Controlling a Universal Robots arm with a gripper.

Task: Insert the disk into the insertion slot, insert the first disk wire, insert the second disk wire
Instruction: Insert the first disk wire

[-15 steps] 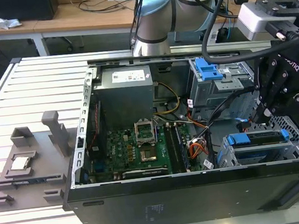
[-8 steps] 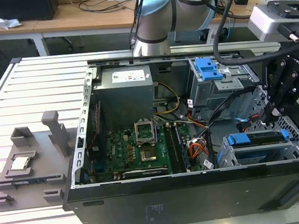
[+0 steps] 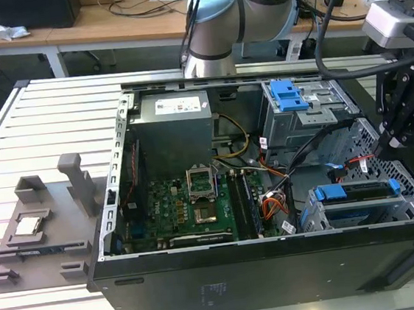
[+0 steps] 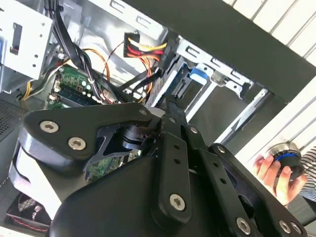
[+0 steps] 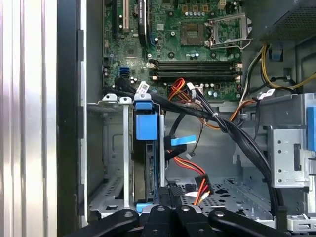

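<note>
The disk (image 3: 360, 198) lies inside the insertion slot (image 3: 311, 219), in the near corner of the open computer case (image 3: 264, 275) at the exterior view's right. Its blue frame shows at both ends and its long side runs across that view.

Going across from the exterior view's left, there is a grey holder (image 3: 77, 183) on the table, then the circuit board (image 3: 190, 208). Next comes a bundle of orange wires (image 3: 273, 207) hanging loose just beside the slot, then the disk. Last is the gripper (image 3: 387, 143), which hangs above and a little behind the disk's right-hand end, close to a red wire (image 3: 359, 159).

In the first wrist view the disk (image 5: 146, 126) shows edge-on in the slot (image 5: 112, 148), its long side leading straight away from the gripper (image 5: 169, 192) toward the circuit board. It sits just to one side of the fingertips, not in line with them, and the red and orange wires (image 5: 191, 168) lie on the other side.

The jaws look drawn together, and I cannot make out anything caught between them. The disk looks seated, and the wires look unplugged.
</note>
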